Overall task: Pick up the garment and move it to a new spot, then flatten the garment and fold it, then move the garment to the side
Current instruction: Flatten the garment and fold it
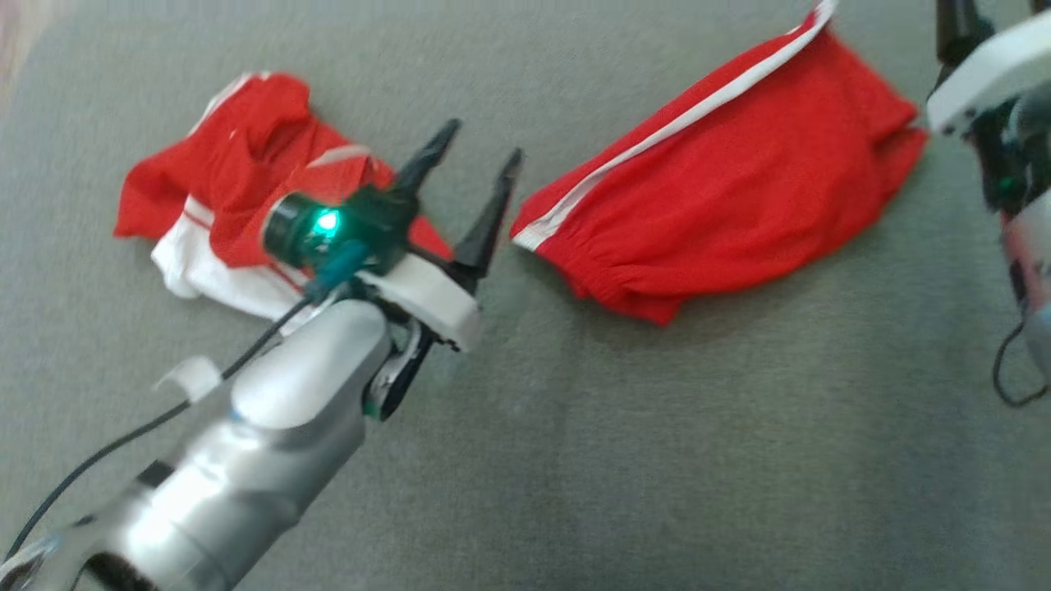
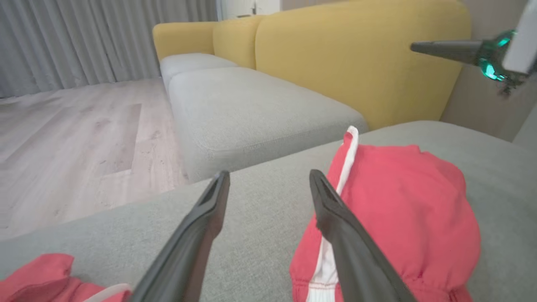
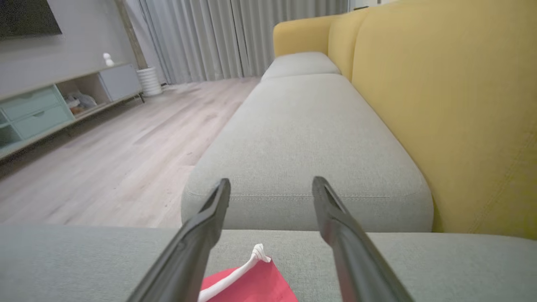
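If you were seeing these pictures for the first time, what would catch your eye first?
Two bright red pieces on the grey cushion stand out: a crumpled red-and-white garment at the left and red shorts with a white stripe at the right. Between them hovers the left gripper, jaws open, a green light glowing on it.

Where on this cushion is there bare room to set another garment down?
The widest bare patch is the near half of the cushion, in front of both the crumpled red-and-white garment and the red shorts. Between those two only a narrow strip is free, and the left fingers, open, hang over it. The far half is crowded.
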Controlling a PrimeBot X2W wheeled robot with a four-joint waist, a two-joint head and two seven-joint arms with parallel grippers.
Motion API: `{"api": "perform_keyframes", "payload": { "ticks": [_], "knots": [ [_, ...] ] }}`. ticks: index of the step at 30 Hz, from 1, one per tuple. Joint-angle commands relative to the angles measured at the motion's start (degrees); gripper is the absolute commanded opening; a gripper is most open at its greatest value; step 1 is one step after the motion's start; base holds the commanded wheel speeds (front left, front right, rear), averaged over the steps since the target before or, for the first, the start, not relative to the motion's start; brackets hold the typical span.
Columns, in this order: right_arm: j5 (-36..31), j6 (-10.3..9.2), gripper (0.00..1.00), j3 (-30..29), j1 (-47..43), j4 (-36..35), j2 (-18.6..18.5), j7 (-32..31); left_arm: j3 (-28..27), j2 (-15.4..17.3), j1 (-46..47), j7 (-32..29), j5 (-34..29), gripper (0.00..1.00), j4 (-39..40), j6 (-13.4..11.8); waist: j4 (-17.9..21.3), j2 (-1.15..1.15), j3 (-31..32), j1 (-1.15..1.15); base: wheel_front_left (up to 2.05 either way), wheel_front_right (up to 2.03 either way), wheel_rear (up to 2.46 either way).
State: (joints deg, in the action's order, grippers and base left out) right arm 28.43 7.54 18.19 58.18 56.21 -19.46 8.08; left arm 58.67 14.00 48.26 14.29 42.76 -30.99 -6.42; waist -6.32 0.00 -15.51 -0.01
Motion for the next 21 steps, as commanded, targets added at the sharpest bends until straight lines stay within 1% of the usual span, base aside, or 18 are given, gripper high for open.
{"api": "perform_keyframes", "payload": {
  "ticks": [1,5,9,11,13,15,16,17,19,21],
  "knots": [
    [1.12,-0.05,1.00,1.11,-1.40,-2.75,-0.45,1.49,-3.63,2.05,0.71,0.63,0.48,1.00,2.24,-1.09,2.48,0.00,3.27,0.01,0.00,0.00,0.00],
    [4.01,-0.05,1.00,1.68,-6.54,-7.01,-0.85,4.41,-8.96,3.91,-3.68,0.68,-1.87,1.00,6.73,-5.34,3.86,0.00,6.44,0.01,0.00,0.00,0.00],
    [5.57,-0.05,1.00,0.50,-12.94,-11.76,-0.15,5.91,-14.64,4.45,-10.18,0.69,-3.44,1.00,11.43,-7.48,5.24,0.00,8.92,0.01,0.00,0.00,0.00],
    [8.25,-0.05,1.00,-1.26,-16.79,-14.73,1.35,6.15,-17.30,4.38,-13.64,0.70,-4.27,1.00,13.46,-8.00,5.73,0.00,9.87,0.01,0.00,0.00,0.00],
    [8.51,-0.05,1.00,-2.25,-20.56,-17.93,1.82,6.32,-19.51,4.22,-16.97,0.70,-5.44,1.00,15.24,-8.05,6.19,0.00,10.67,0.01,0.00,0.00,0.00],
    [7.27,-0.05,1.00,-3.23,-24.40,-21.10,2.27,6.48,-21.66,3.79,-20.36,0.70,-6.54,1.00,16.73,-7.96,6.57,0.00,11.34,0.01,0.00,0.00,0.00],
    [7.27,-0.05,1.00,-3.23,-24.40,-21.10,2.27,6.48,-21.66,3.79,-20.36,0.70,-6.54,1.00,16.73,-7.96,6.57,0.00,11.34,0.01,0.00,0.00,0.00],
    [6.09,-0.05,1.00,-3.77,-26.40,-22.65,2.60,6.55,-22.67,3.54,-21.98,0.70,-7.28,1.00,17.43,-7.89,6.75,0.00,11.66,0.01,0.00,0.00,0.00],
    [4.78,-0.05,1.00,-5.53,-30.69,-25.47,4.51,6.64,-24.76,2.75,-25.28,0.70,-9.34,1.00,18.91,-8.07,7.15,0.00,12.29,0.01,0.00,0.00,0.00],
    [2.04,-0.05,1.00,-6.92,-34.66,-28.44,6.42,6.71,-26.77,1.59,-28.78,0.70,-11.30,1.00,20.35,-8.22,7.69,0.00,12.51,0.01,0.00,0.00,0.00]
  ]
}}
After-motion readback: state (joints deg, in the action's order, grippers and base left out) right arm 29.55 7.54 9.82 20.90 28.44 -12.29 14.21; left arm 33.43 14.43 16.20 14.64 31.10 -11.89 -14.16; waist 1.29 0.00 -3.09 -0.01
